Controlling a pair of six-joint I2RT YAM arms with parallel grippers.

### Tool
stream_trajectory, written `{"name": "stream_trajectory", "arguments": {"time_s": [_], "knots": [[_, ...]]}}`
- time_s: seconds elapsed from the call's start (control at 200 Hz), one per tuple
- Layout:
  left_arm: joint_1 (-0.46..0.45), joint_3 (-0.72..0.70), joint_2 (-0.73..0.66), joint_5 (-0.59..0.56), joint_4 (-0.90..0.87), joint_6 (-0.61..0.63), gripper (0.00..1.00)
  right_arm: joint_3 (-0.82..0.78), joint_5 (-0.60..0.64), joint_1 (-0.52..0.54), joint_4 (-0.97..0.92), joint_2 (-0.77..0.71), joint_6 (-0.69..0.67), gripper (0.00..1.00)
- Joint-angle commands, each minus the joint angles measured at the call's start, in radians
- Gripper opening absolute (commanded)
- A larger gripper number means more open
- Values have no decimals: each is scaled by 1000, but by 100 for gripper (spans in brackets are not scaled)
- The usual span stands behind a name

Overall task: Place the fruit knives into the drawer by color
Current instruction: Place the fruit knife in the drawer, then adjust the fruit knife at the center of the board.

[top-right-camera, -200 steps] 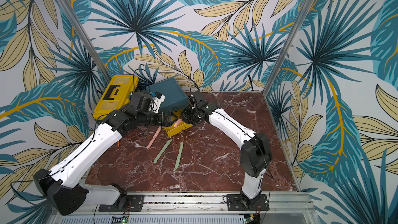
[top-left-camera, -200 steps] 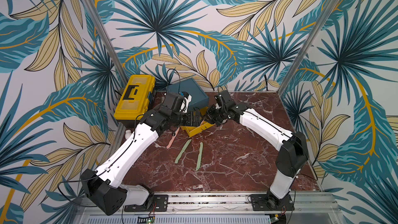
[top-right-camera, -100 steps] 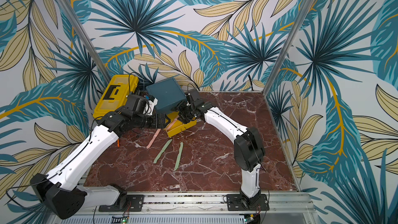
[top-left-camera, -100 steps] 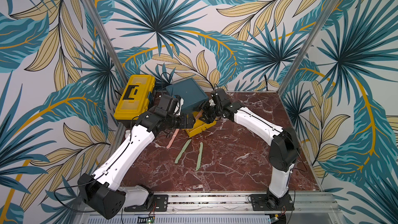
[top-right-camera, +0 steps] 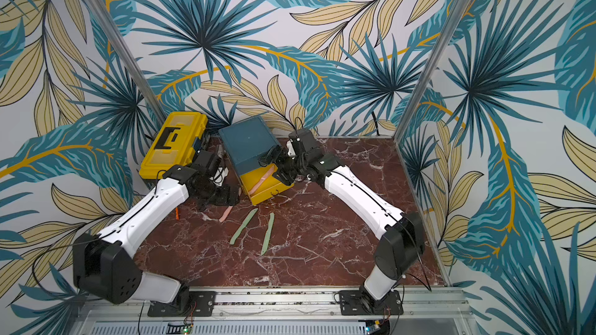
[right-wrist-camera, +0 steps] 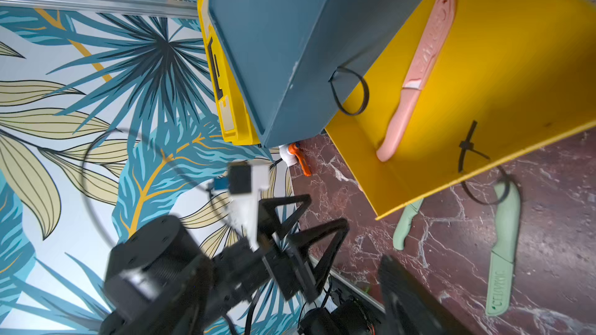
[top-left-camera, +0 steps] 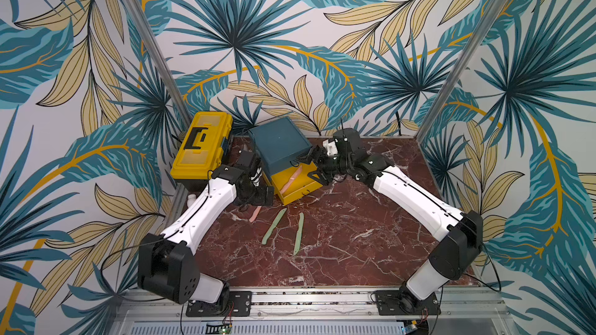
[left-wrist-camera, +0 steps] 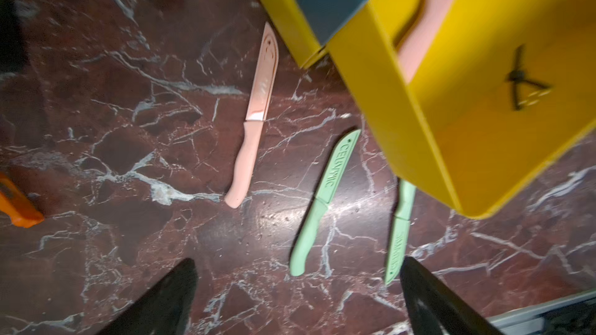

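Note:
The drawer (top-left-camera: pixel 279 143) is a dark teal chest, and its lower yellow drawer (top-left-camera: pixel 301 190) stands pulled out. One pink fruit knife (top-left-camera: pixel 292 178) (right-wrist-camera: pixel 416 72) lies inside it. My right gripper (top-left-camera: pixel 314 165) (right-wrist-camera: pixel 295 281) hangs open and empty just right of the open drawer. A second pink knife (top-left-camera: pixel 255 214) (left-wrist-camera: pixel 254 117) lies on the table in front of the chest. Beside it lie two pale green knives (top-left-camera: pixel 274 225) (top-left-camera: pixel 298 233) (left-wrist-camera: pixel 322 201) (left-wrist-camera: pixel 400 230). My left gripper (top-left-camera: pixel 258 199) (left-wrist-camera: pixel 298 262) hovers open and empty above the table, left of the drawer.
A yellow toolbox (top-left-camera: pixel 201 149) with a black handle stands at the back left against the chest. An orange-handled tool (top-right-camera: pixel 176 212) (left-wrist-camera: pixel 19 207) lies near the left wall under my left arm. Patterned walls close in the left, back and right sides.
My right gripper has opened and let the pink knife drop into the yellow drawer, then drawn back a little. My left arm has shifted slightly, still open.

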Motion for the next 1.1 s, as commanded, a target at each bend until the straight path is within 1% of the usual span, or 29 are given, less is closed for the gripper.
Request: {"name": "stream_trajectory", "arguments": {"time_s": [0.0,0.115,0.21,0.281,0.396,0.491,0.546,0.626,0.902,1.047,1.097], "knots": [[10,39,23,-13,-71,160,100,-48,-1,4,-36,-50,-50,97],[19,2,8,-55,-27,262,100,-104,1,4,5,-80,-41,100],[30,-24,11,-35,40,338,100,-145,4,5,19,-92,-36,100],[35,-25,40,-55,65,369,100,-172,4,4,30,-103,-30,100],[56,-44,81,-46,99,403,95,-183,7,5,17,-118,-37,100],[87,-72,97,-16,146,390,90,-174,15,4,-6,-123,-51,100],[113,-97,100,4,175,370,89,-173,17,4,-11,-124,-54,100],[127,-119,116,29,192,359,86,-173,20,3,-13,-124,-59,100],[127,-156,197,7,205,293,81,-165,15,3,-10,-99,-59,99],[127,-170,207,-50,244,247,75,-163,14,2,-9,-87,-59,99],[126,-171,212,-87,257,229,73,-163,12,3,-6,-86,-57,99]]}}
